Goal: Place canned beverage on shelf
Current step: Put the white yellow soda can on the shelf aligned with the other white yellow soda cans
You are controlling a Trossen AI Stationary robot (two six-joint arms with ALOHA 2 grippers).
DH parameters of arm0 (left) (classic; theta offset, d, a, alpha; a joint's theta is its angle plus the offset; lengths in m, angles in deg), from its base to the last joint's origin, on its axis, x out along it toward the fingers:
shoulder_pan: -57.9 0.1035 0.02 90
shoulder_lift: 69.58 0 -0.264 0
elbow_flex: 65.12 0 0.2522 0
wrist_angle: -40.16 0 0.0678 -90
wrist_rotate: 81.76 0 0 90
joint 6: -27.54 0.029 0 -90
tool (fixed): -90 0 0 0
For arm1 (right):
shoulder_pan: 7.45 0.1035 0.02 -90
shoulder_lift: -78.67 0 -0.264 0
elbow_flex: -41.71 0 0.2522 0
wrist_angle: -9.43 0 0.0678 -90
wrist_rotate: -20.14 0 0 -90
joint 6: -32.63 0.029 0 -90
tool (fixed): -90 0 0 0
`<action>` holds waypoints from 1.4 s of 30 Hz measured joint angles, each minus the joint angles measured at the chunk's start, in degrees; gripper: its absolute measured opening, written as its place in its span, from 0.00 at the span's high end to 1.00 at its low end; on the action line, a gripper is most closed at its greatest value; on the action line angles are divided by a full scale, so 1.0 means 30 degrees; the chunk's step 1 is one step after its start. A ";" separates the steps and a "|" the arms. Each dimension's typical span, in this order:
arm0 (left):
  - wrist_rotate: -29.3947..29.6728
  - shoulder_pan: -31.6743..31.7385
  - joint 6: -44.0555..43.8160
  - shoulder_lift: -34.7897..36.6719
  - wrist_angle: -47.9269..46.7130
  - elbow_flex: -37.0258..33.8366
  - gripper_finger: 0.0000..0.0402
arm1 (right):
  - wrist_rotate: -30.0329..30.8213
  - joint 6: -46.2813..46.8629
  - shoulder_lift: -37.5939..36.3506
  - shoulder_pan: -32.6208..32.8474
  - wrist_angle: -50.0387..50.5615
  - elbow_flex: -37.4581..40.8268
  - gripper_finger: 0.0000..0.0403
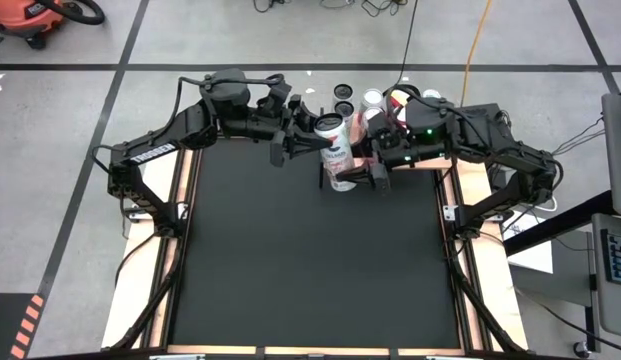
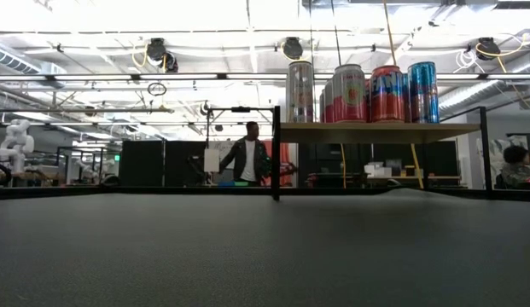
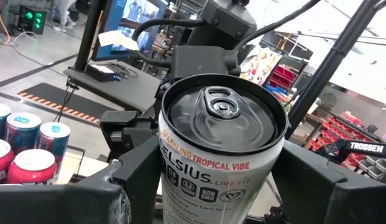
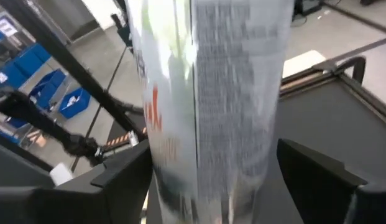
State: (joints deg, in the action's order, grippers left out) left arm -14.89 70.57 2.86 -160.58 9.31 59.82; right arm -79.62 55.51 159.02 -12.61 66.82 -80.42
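Observation:
A white Celsius can (image 3: 220, 124) hangs roughly upright above the table's far edge, between both grippers (image 1: 335, 150). My left gripper (image 1: 312, 148) reaches in from the left and is shut on it. My right gripper (image 1: 362, 172) comes from the right. It is open, with its fingers standing on either side of the can's lower body (image 4: 211, 93) and narrow gaps showing. The shelf (image 2: 380, 132), a light-wood board on a black frame, stands at the far edge. Several cans (image 2: 367, 92) stand upright on its board. The low view shows neither gripper. My left gripper pinches the can's side wall (image 3: 171, 180), below the top rim, between its two fingers (image 3: 137, 168). The fingers come level from the table's left side and lie across the can. The can is lifted clear of the table, top up.
The black mat (image 1: 310, 260) covers the table, with wooden strips (image 1: 175, 250) along its sides. The shelf's black post (image 2: 276, 153) rises at the far edge. More cans (image 1: 372, 100) stand just behind the grippers. A person (image 2: 250, 158) stands in the room beyond.

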 joint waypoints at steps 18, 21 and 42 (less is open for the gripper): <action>-0.0254 0.0116 0.3483 0.0109 0.0544 0.0007 0.35 | -0.0240 -0.0909 -0.1795 -0.0036 0.6655 0.0000 0.22; 0.0276 0.0155 0.4973 0.0109 0.0265 0.0007 0.35 | -0.0254 -0.0668 -0.2267 -0.0004 0.7807 0.0000 0.22; 0.1405 0.1451 0.8623 -0.1034 0.0119 -0.2586 0.35 | 0.0754 0.0887 -0.4403 0.3605 1.0714 0.0002 0.22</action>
State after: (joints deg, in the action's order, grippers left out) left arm -10.68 74.92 28.73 -163.69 9.67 52.06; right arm -77.36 58.17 145.81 -1.80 98.96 -80.42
